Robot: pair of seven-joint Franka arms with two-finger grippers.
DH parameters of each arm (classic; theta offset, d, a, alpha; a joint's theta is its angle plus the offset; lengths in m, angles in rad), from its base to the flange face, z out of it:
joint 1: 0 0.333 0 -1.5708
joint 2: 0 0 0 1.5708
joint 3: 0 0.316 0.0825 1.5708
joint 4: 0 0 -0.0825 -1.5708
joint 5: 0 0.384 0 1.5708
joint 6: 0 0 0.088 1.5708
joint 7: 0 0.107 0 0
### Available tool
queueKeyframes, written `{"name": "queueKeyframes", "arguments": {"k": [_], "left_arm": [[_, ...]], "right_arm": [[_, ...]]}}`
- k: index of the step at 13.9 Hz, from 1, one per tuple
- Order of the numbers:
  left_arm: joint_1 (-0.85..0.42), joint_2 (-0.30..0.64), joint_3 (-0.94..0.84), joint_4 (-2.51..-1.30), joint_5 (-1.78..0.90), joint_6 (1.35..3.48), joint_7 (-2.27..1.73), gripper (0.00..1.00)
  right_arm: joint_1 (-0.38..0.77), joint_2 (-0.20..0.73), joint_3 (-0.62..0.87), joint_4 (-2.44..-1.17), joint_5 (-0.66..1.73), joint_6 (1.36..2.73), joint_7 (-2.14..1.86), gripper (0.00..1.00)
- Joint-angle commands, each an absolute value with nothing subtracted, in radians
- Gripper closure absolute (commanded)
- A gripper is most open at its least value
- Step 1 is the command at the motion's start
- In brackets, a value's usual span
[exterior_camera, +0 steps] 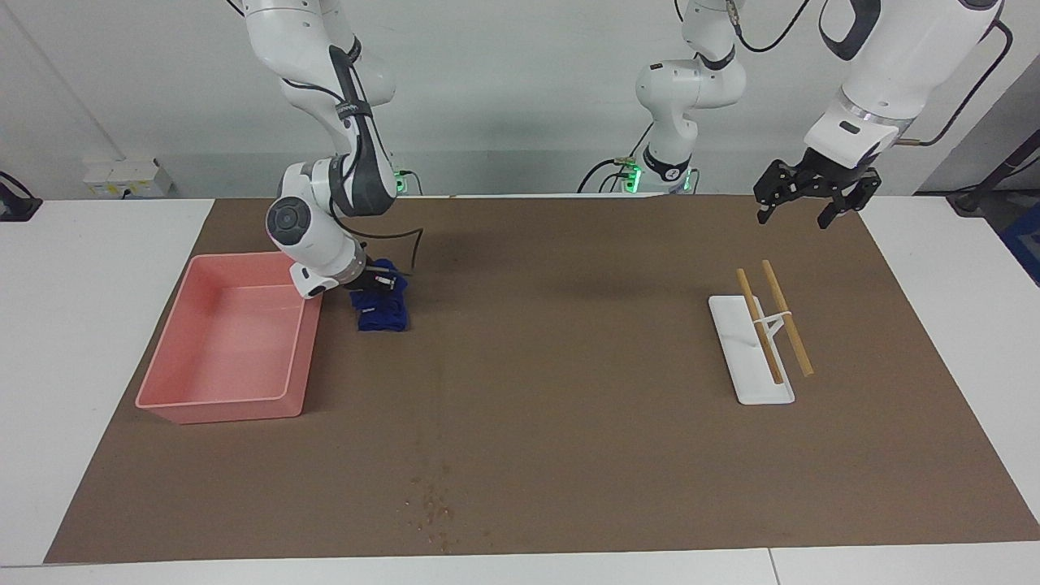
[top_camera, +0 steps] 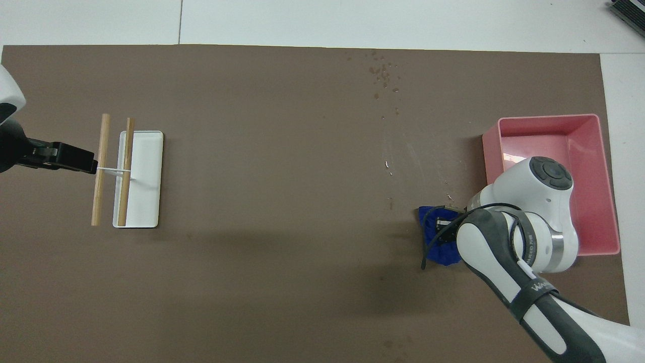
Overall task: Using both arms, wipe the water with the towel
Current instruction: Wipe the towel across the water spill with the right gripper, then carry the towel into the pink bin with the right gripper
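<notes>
The deep-blue towel lies rumpled on the brown mat beside the pink bin, toward the right arm's end; it also shows in the overhead view. My right gripper is low, pressed into the top of the towel and shut on it; in the overhead view the arm hides part of it. The water is a patch of dark speckles near the mat's edge farthest from the robots, with a faint streak running toward the towel. My left gripper is open and waits in the air over the left arm's end of the mat.
A pink bin stands at the right arm's end. A white tray with two wooden sticks across it lies toward the left arm's end. White table surrounds the mat.
</notes>
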State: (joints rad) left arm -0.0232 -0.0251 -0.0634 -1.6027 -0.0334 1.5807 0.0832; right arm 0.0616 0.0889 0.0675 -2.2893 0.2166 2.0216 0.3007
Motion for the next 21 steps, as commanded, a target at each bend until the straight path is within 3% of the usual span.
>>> {"name": "queueKeyframes", "arguments": {"k": [1, 6, 10, 12, 16, 19, 21], "left_arm": [[-0.038, -0.055, -0.045, -1.635, -0.038, 1.595, 0.097, 0.00], [-0.028, -0.055, -0.037, -1.620, -0.014, 1.578, 0.095, 0.00], [-0.044, -0.071, -0.041, -1.640, -0.014, 1.577, 0.095, 0.00], [-0.038, -0.072, -0.040, -1.640, -0.014, 1.577, 0.095, 0.00], [-0.029, -0.071, -0.040, -1.640, -0.014, 1.577, 0.095, 0.00], [-0.032, -0.071, -0.041, -1.640, -0.014, 1.577, 0.095, 0.00], [-0.031, -0.072, -0.040, -1.640, -0.014, 1.577, 0.095, 0.00]], "right_arm": [[0.034, 0.000, 0.074, -2.347, 0.207, 1.924, 0.275, 1.00], [0.009, -0.147, 0.066, -2.183, 0.210, 1.746, 0.339, 1.00], [-0.055, -0.150, 0.051, -2.004, 0.199, 1.621, 0.367, 1.00], [-0.131, -0.149, 0.051, -1.987, 0.141, 1.647, 0.330, 1.00], [-0.242, -0.126, 0.051, -2.022, 0.080, 1.859, 0.103, 1.00], [-0.278, -0.115, 0.051, -2.107, 0.077, 1.976, 0.034, 1.00], [-0.305, -0.045, 0.051, -2.161, 0.077, 2.043, 0.025, 1.00]]}}
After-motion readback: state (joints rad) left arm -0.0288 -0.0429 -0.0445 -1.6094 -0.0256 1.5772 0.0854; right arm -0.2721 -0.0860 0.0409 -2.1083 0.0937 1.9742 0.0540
